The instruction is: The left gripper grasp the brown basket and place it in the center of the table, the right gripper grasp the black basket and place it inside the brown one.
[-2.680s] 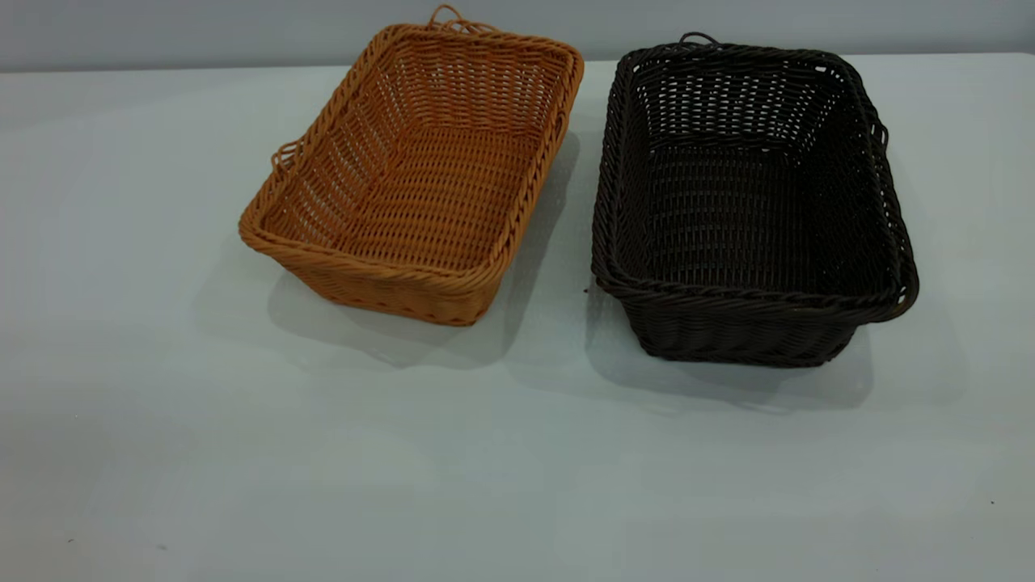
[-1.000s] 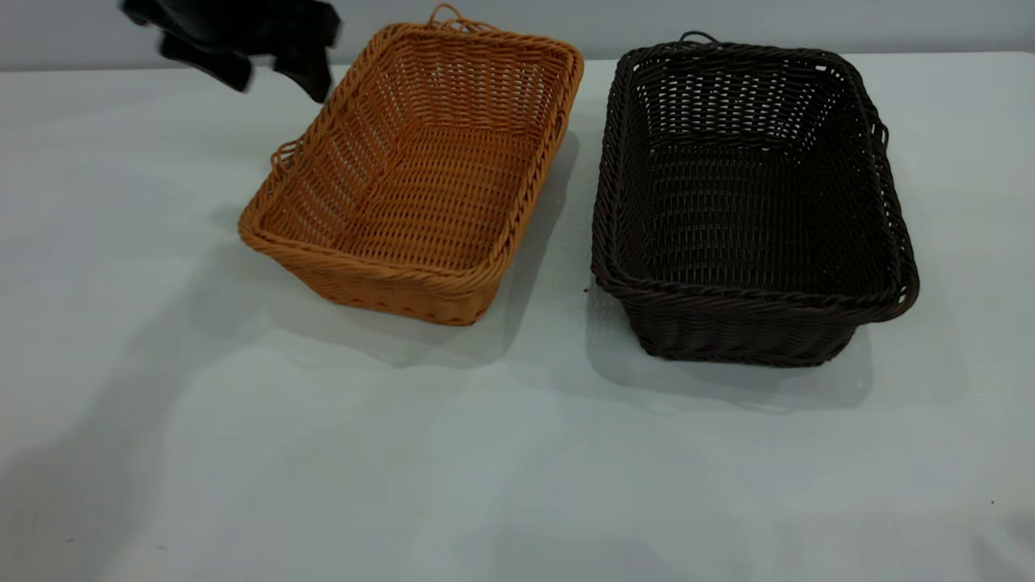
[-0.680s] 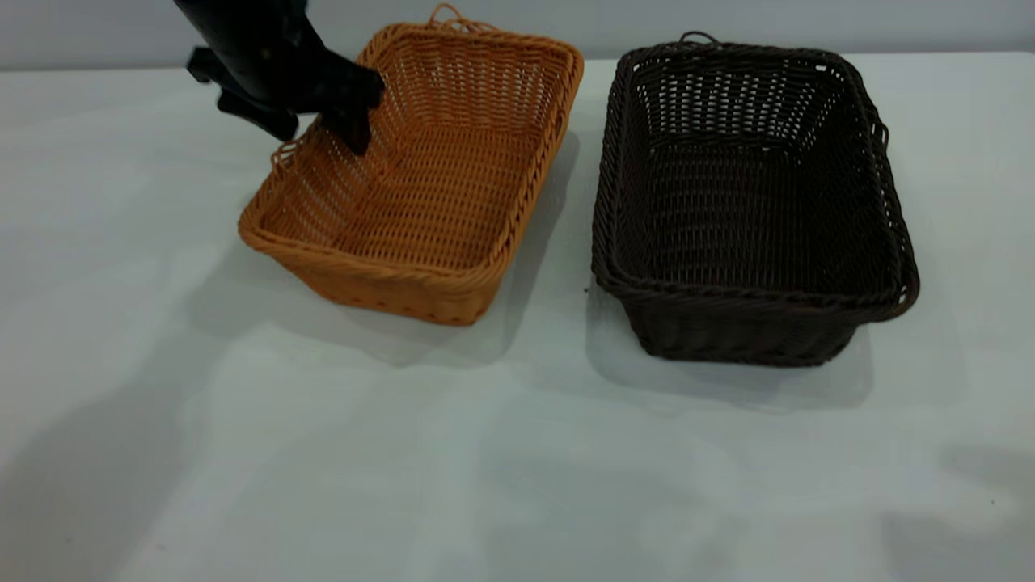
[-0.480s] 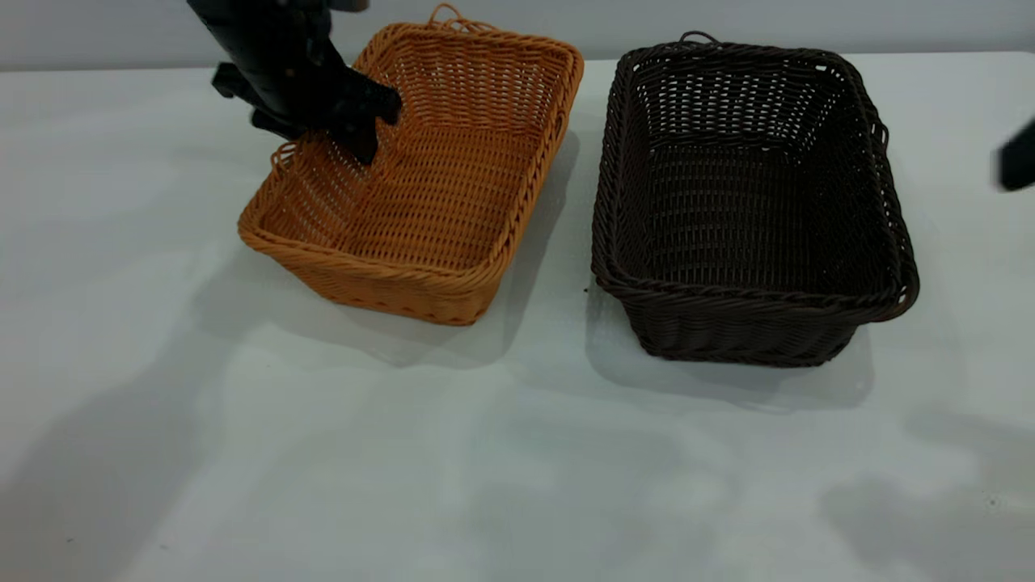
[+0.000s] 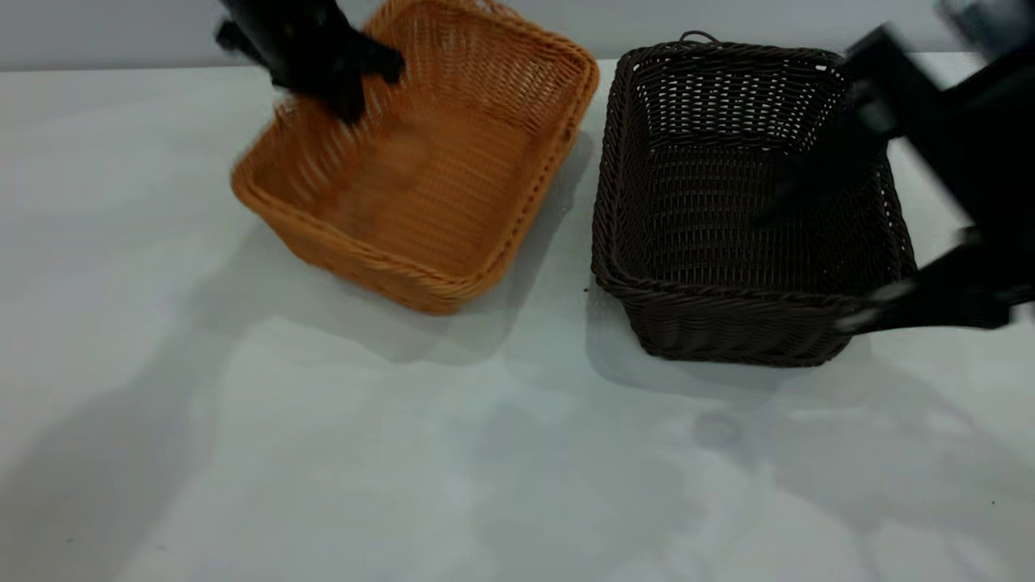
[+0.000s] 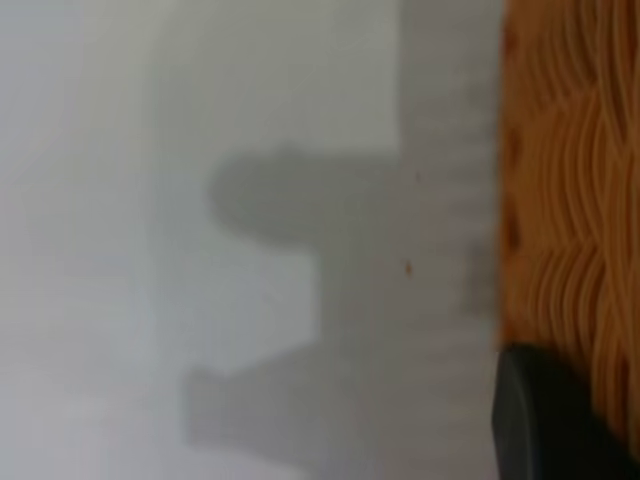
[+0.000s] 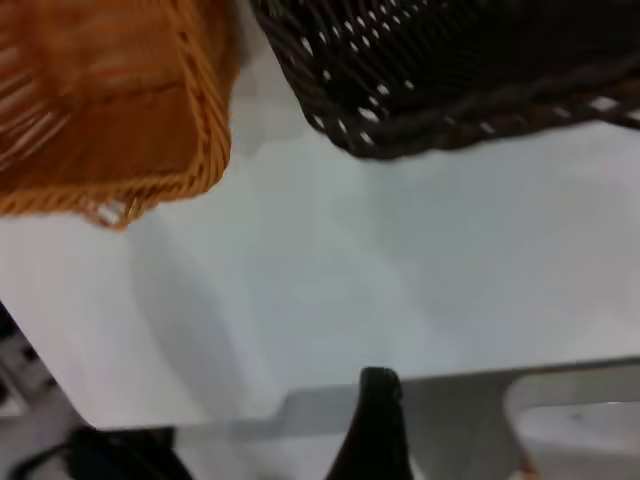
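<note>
The left gripper [image 5: 344,85] clamps the far-left rim of the brown basket [image 5: 453,162], tilting it at the table's [image 5: 242,453] far left. Light, stiff wicker; the rim suits gripping. The right gripper [image 5: 817,250] spreads wide over the black basket [image 5: 711,210].

The brown basket [image 5: 420,170] at about 10 o'clock on the table [image 5: 323,453] is orange-tan woven wicker, ribbed and rough, with a braided rim and a faint sheen on the strands. The black basket [image 5: 744,202] at about 2 o'clock is the same open weave in very dark brown-black, slightly glossy along its braided rim. The table is a smooth, matt, pale grey-white surface. The left gripper [image 5: 323,65] and right gripper [image 5: 906,218] look like matt black plastic
</note>
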You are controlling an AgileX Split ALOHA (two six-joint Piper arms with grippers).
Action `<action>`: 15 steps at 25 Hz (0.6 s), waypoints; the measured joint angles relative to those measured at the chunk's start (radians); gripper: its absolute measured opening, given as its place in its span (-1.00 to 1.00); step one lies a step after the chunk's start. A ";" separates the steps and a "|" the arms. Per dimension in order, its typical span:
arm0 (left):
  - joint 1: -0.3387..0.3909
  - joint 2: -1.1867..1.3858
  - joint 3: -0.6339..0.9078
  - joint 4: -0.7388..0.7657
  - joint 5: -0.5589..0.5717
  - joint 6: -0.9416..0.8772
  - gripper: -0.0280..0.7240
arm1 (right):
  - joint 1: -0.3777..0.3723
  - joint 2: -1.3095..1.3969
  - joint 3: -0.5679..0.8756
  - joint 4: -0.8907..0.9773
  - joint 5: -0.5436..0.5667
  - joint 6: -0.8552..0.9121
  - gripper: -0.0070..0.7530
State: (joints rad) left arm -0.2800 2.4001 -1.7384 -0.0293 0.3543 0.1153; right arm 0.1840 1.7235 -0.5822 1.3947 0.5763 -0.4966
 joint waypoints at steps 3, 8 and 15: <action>0.026 -0.075 0.000 0.018 0.001 0.023 -0.72 | 0.015 0.112 -0.030 0.152 -0.023 -0.065 0.53; 0.037 -0.164 -0.001 0.023 -0.011 0.049 -0.72 | 0.015 0.278 -0.075 0.334 -0.054 -0.135 0.53; 0.035 -0.174 0.000 0.022 -0.019 0.063 -0.72 | 0.015 0.412 -0.149 0.387 -0.108 -0.152 0.30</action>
State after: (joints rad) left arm -0.2449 2.2266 -1.7382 -0.0075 0.3356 0.1779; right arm 0.1992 2.1359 -0.7307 1.7814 0.4680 -0.6485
